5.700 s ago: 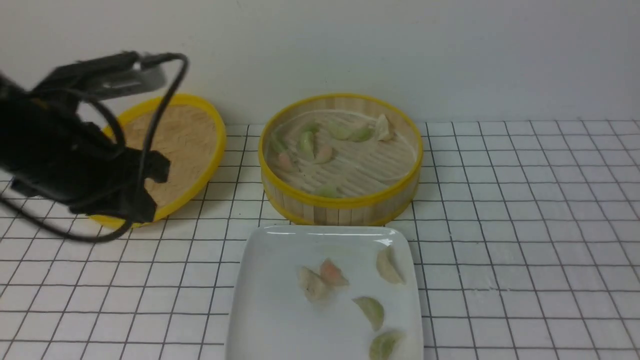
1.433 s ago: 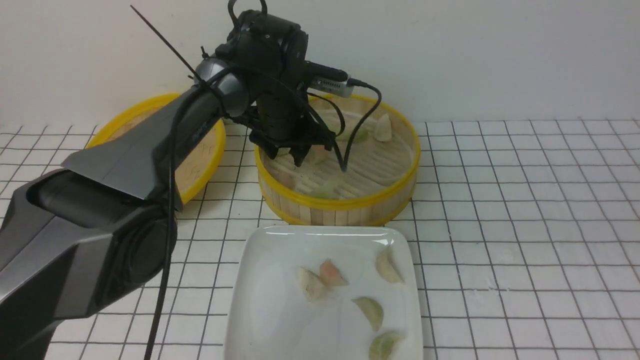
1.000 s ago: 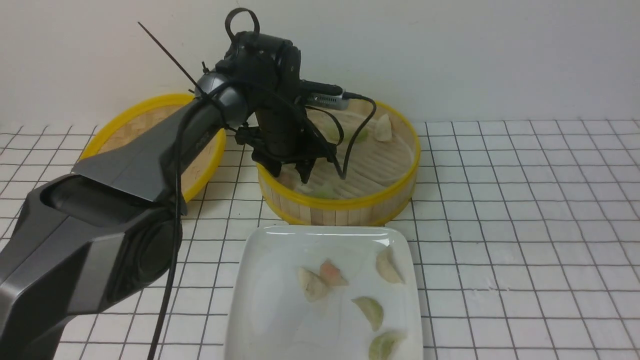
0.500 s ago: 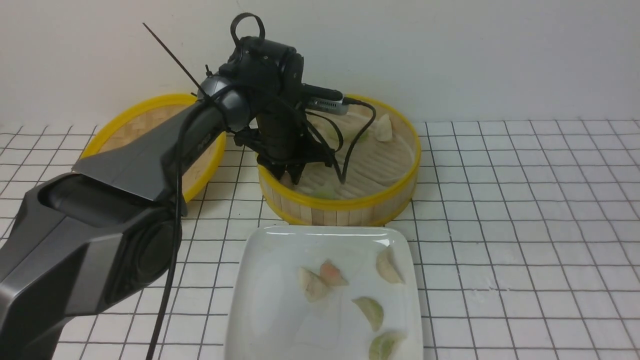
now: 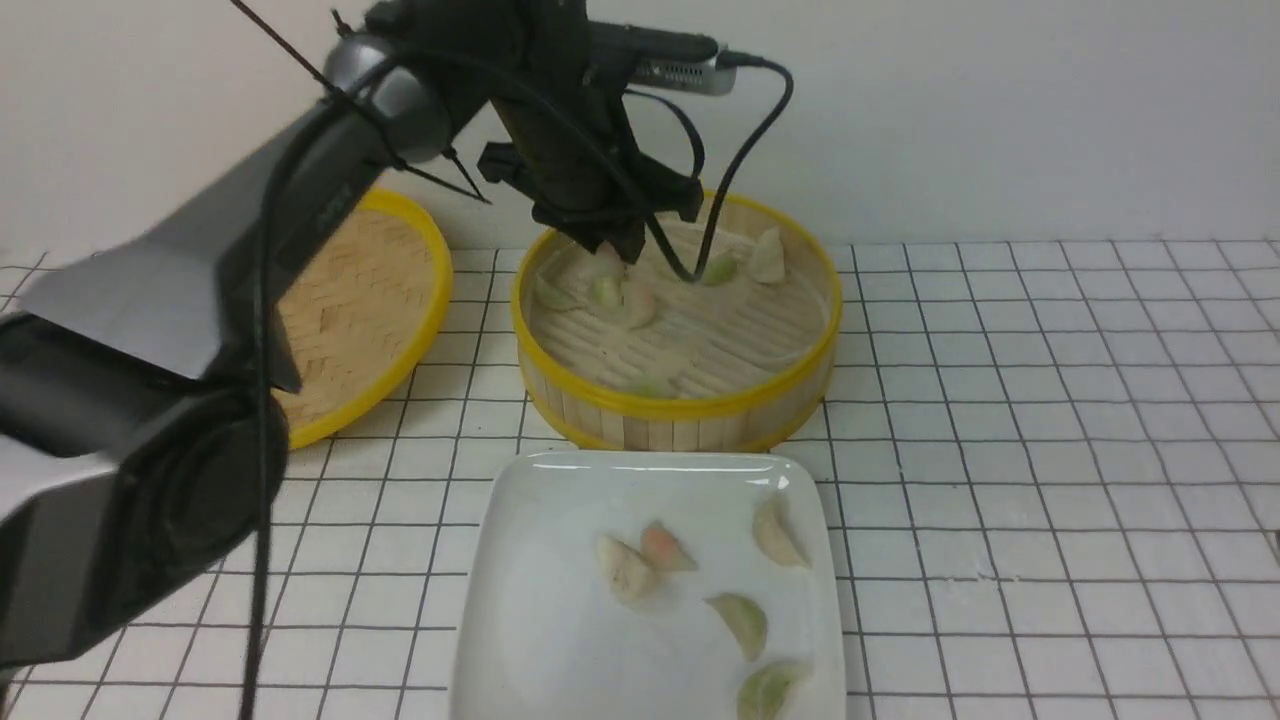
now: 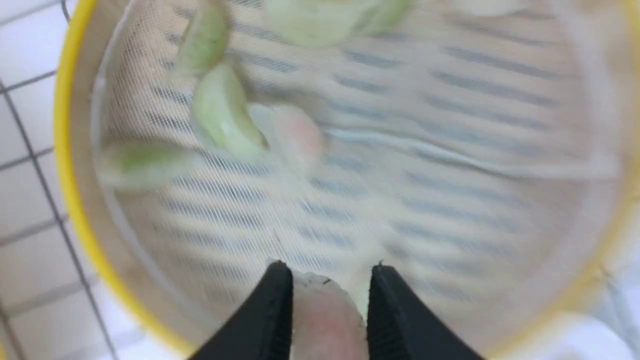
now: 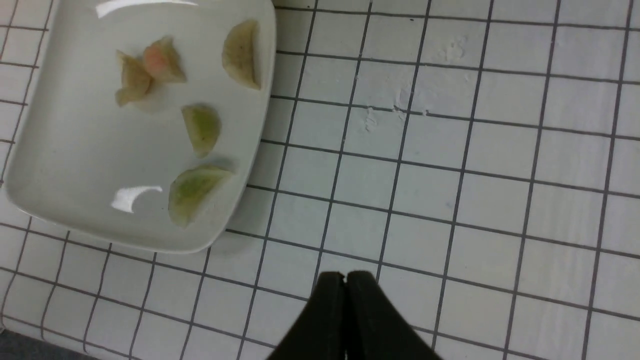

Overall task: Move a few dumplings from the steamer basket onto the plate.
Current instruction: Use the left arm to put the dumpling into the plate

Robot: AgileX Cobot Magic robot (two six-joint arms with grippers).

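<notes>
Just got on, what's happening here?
The left gripper holds a pinkish dumpling between its jaws, above the steamer. More dumplings lie in the steamer, green ones among them. Five are on the plate: two green, one with an orange patch, two pale. The right gripper is shut, over the table beside the plate.

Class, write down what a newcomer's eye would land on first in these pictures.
First, the big dark left arm, its claw gripping a pinkish dumpling above the round, yellow-rimmed steamer. Next, the glossy white plate in front of the steamer, with five dumplings on it. Then the flat woven lid, also yellow-rimmed, left of the steamer.
</notes>
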